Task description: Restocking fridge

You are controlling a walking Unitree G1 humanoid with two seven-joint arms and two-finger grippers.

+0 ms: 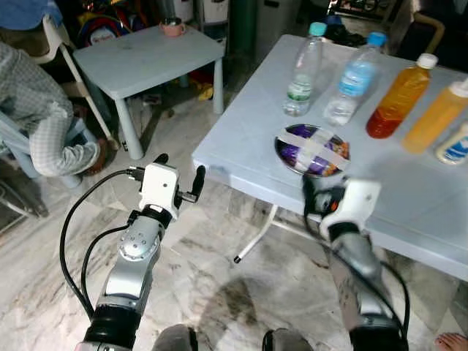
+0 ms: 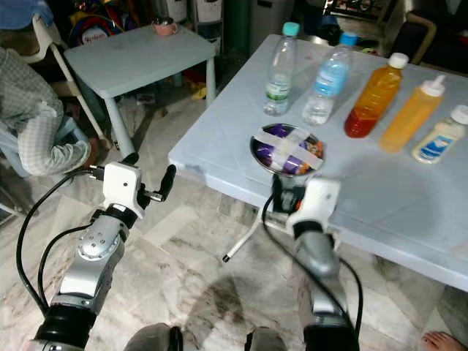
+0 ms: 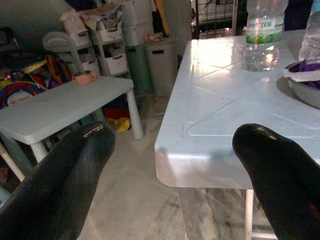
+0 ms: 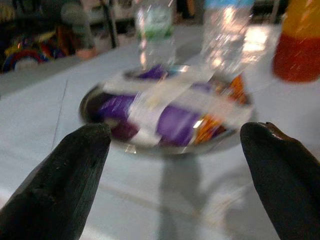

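Right gripper [image 4: 170, 165] is wide apart, empty, fingers [image 4: 60, 180] splayed either side of the bowl [image 1: 312, 150], sitting low over the near edge of the bench [image 1: 409, 197]. Spread looks sized to the rim, so likely lining up a straddle grasp, not yet touching. From the head camera the bowl sits at 12 o'clock of that gripper, just beyond it.

Left gripper [image 1: 179, 178] also spread, empty, hovering off the bench corner at about 9 o'clock of the bowl, over the marble floor [image 1: 219, 285]. Probably held clear so it doesn't foul the right arm's reach.

Bowl: shallow metal dish, purple packets inside with some orange, two pale tape strips crossed over the top, presumably to keep the contents in during carry. Blurred in the right wrist view.

Past the bowl, at 11 to 12 o'clock, stand two clear water bottles: green-label bottle [image 1: 303, 71] and blue-label bottle [image 1: 352, 78], both upright, near each other, apart from the bowl. At 1 to 2 o'clock, orange juice bottle [image 1: 398, 99], a yellow-orange bottle [image 1: 437, 117], and a white bottle [image 1: 458, 145] at the frame edge. All in a rough row, likely staged for the fridge.

Small table [image 1: 146, 58] well apart at 10 o'clock, pink cup [image 1: 172, 28] on it. A seated person's trouser leg at far 9 o'clock.
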